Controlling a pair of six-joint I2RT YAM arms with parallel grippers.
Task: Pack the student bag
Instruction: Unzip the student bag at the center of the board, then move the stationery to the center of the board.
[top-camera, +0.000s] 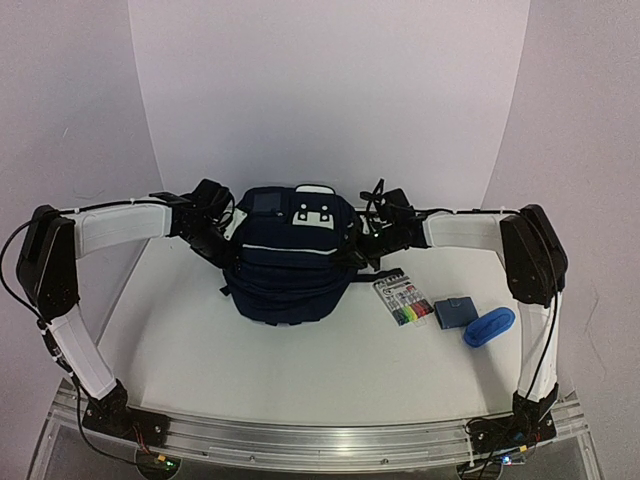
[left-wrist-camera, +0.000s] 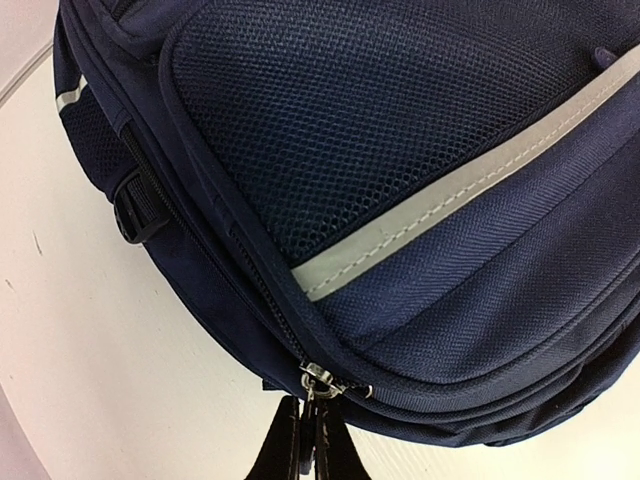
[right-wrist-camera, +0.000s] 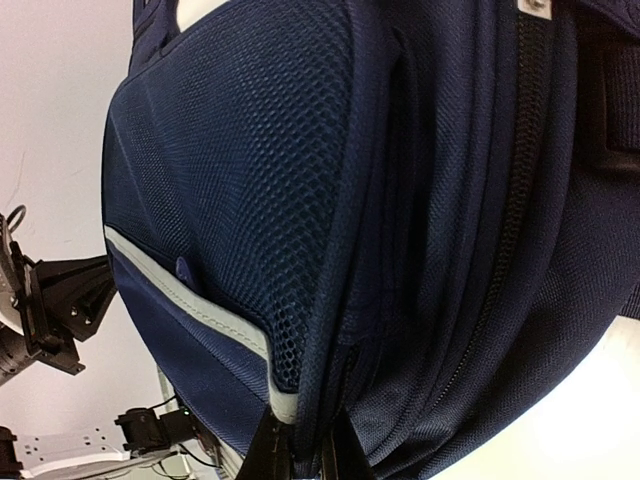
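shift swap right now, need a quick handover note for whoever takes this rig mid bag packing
Left gripper: shut on the zipper pull at the student bag's left side.
Right gripper: shut on the bag's side seam fabric.
Things: the bag sits mid-table; marker pack, small blue pouch and blue case lie to its right, apart from it.
Done: both grips set; the zips in view look closed.
Left: open the bag, put the three items in.

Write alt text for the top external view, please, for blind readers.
A navy student bag sits mid-table between the left arm and right arm. To its right lie a marker pack, a square blue pouch and an oblong blue case.
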